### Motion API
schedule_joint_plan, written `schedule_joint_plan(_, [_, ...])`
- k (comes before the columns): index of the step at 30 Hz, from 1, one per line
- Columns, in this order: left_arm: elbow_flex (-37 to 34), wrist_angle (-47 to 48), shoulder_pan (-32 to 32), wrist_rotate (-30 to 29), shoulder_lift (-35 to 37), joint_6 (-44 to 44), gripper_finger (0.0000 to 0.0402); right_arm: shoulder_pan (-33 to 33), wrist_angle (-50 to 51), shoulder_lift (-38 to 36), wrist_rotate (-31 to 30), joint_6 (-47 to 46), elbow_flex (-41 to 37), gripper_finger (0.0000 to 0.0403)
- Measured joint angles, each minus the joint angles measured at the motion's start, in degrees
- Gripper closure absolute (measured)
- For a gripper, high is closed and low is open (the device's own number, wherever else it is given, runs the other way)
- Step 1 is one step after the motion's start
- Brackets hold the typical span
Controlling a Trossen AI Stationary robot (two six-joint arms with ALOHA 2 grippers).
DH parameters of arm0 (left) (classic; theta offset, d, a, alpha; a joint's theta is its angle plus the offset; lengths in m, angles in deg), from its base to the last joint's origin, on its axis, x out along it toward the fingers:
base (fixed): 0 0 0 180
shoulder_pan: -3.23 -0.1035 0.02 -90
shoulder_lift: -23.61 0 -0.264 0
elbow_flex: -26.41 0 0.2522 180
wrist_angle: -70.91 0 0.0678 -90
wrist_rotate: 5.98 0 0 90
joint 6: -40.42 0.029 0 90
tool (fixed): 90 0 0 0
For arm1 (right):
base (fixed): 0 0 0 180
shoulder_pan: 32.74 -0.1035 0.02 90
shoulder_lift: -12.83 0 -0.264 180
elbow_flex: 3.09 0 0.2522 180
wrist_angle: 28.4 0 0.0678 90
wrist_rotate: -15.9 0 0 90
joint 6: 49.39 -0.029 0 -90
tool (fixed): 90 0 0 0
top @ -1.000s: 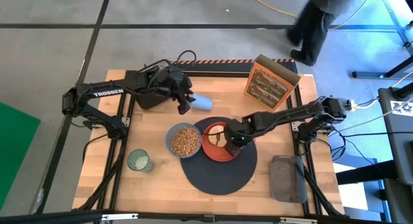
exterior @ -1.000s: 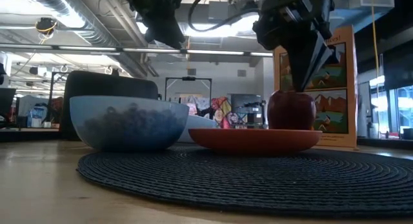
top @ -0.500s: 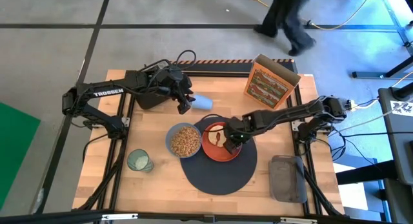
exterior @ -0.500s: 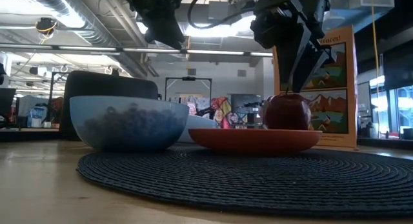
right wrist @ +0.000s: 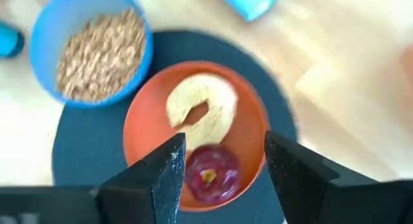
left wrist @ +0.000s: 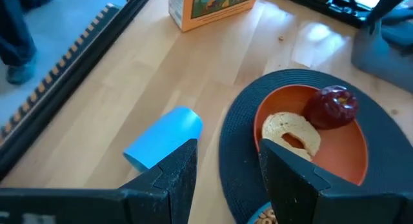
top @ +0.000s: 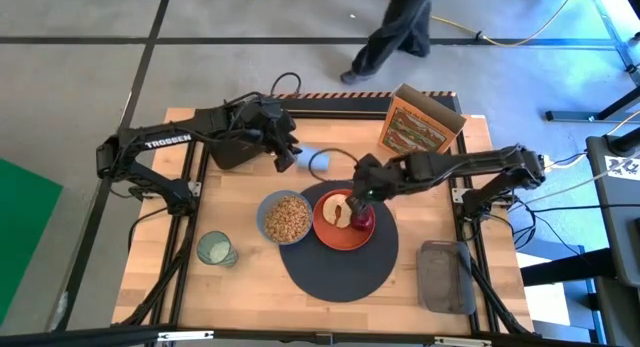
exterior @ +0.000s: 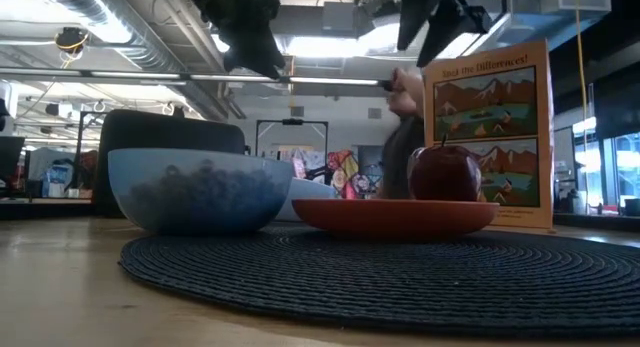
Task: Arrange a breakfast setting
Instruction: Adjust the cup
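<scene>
While the right claw (top: 362, 192) hangs above the orange plate (top: 330, 230) with its fingers part-open and nothing between them, the red apple (top: 363, 219) sits alone on the plate's 3 o'clock side, touching the toast slice (top: 338, 209) beside it. That plate rests on the dark-grey mat (top: 340, 267) toward its 12 o'clock edge. At the mat's 9 o'clock rim stands the blue bowl (top: 286, 218), filled with cereal. A green cup (top: 214, 249) stands on the tabletop (top: 250, 282) well off at 8 o'clock. Over the tabletop's far side, the left claw (top: 285, 159) hovers part-open and empty, near a light blue tumbler (top: 316, 159) lying on its side.
</scene>
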Motion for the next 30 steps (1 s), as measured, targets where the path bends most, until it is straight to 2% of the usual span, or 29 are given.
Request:
schedule_joint_plan(3, [0.02,0.07,-2.39,2.63,-1.52,0.58,0.0240,1.27,0.68,-0.20,-0.90,1.67,1.48,0.0201])
schedule_joint_plan(9, [0.02,1.89,-5.26,3.26,-7.30,2.52,0.0240,3.34,-0.07,-0.23,-0.74,4.12,1.90,0.0201])
schedule_joint_plan(19, [0.02,1.19,-10.16,7.12,-16.65,-11.28,0.0240,3.48,2.26,-3.44,-0.71,2.81,1.90,0.0201])
schedule_joint_plan(27, [0.02,-3.72,-14.17,17.25,-19.28,-14.58,0.0240,5.02,5.38,-9.95,-3.46,1.30,-1.38,0.0201])
schedule_joint_plan(30, [0.02,-3.65,-14.58,17.53,-20.31,-15.08,0.0240,5.88,3.38,-12.41,-3.92,0.56,-3.90,0.0201])
